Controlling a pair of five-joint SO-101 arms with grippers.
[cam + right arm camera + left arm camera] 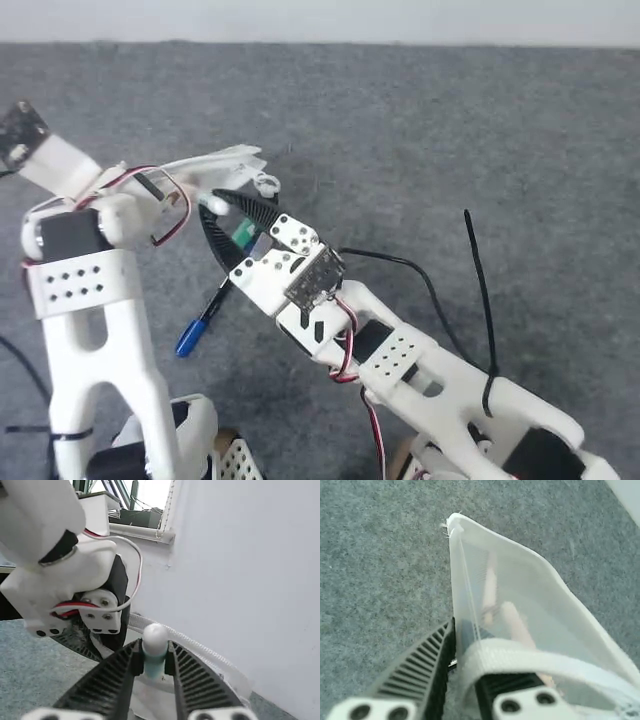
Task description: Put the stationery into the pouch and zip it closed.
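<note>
Holding the translucent pouch (520, 605) above the grey table (370, 580), our left gripper (462, 645) pinched its edge; we saw pale pen-like shapes inside. Our right gripper (153, 655) was opening around a green, white-capped marker (155, 637) by the pouch's rim. A blue pen (200, 322) lay on the table.

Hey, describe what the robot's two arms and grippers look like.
Both the left arm and right arm are white plastic with perforated panels. Red and white wires loop at their wrists; a black cable trails by the right arm. The fingers are black, ribbed and tapering.
</note>
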